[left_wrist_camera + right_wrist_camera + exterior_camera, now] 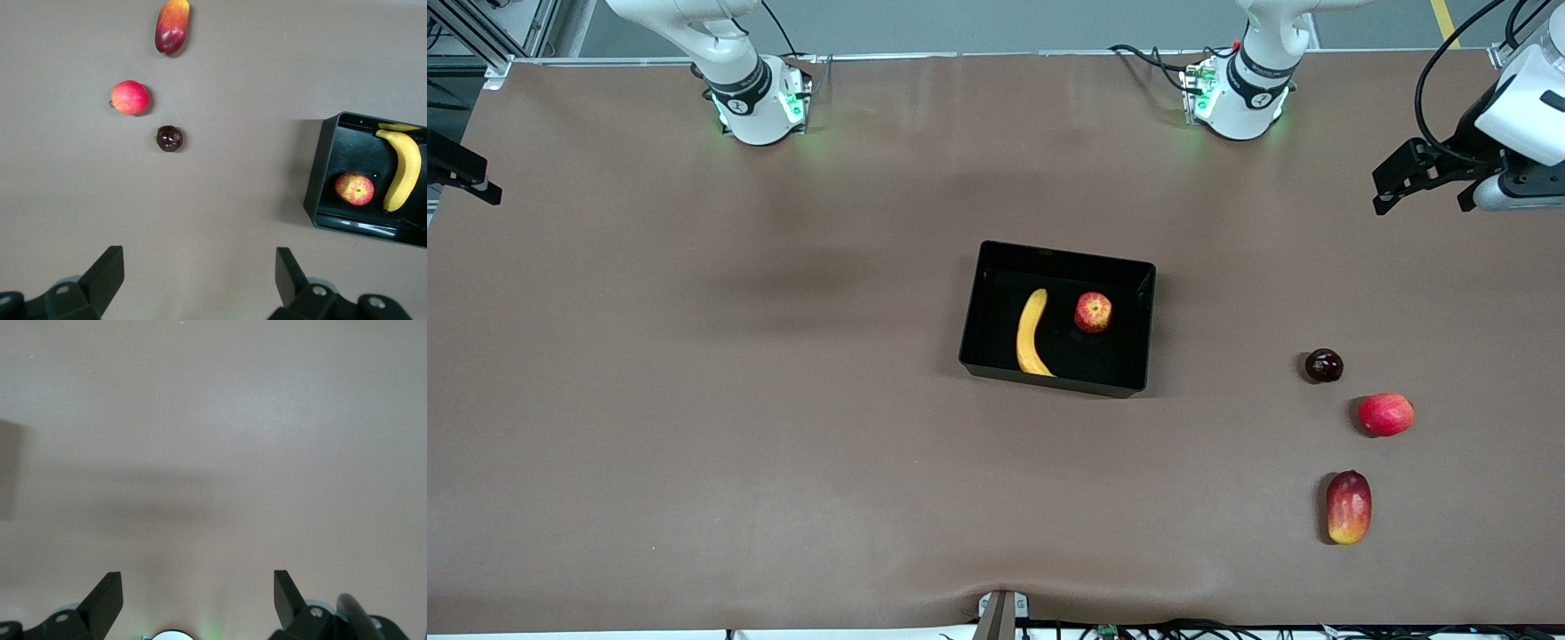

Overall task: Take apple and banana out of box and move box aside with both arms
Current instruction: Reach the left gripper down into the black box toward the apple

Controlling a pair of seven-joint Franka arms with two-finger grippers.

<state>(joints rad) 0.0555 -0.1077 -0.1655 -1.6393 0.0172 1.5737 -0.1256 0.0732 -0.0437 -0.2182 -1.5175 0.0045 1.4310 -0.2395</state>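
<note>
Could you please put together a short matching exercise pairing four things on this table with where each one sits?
Things:
1. banana
2. dark round fruit
3. mango-like fruit
4. left hand

Places:
A. nearest the front camera of the loose fruits
B. in the black box, beside the small apple
C. open, above the left arm's end of the table
D. on the table, nearest the box of the loose fruits

Pairs: 1-B, 2-D, 3-A, 4-C
</note>
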